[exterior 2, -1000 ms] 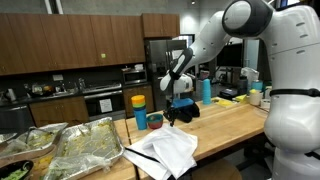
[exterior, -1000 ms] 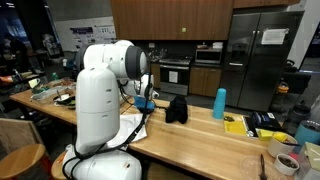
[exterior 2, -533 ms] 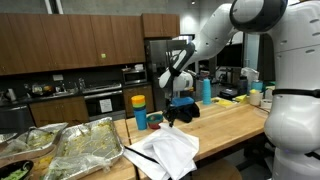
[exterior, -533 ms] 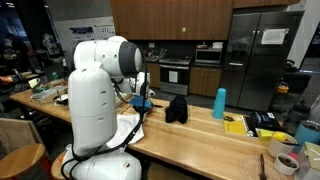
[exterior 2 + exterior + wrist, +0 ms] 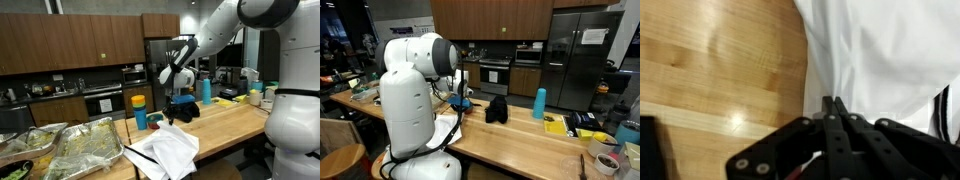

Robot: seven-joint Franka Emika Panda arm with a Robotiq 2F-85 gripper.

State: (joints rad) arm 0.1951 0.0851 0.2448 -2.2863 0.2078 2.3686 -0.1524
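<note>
My gripper (image 5: 835,103) is shut, fingers pressed together with white cloth pinched between them. It hangs over the edge of the crumpled white cloth (image 5: 880,50) lying on the wooden counter (image 5: 710,60). In both exterior views the gripper (image 5: 168,103) (image 5: 463,100) holds the edge of the white cloth up above the counter near a black bundle (image 5: 184,108) (image 5: 496,108). A blue cup with other coloured cups stacked on it (image 5: 139,110) stands close beside it.
A blue bottle (image 5: 540,103) (image 5: 207,90) stands further along the counter. A yellow pad (image 5: 556,124) and several bowls lie near its far end. Foil trays of food (image 5: 70,150) sit at the other end. Kitchen cabinets, ovens and a fridge (image 5: 580,55) stand behind.
The arm's base and shoulder have turned, the white body shifting sideways in both exterior views. The gripper stays over the cloth's edge, still shut.
</note>
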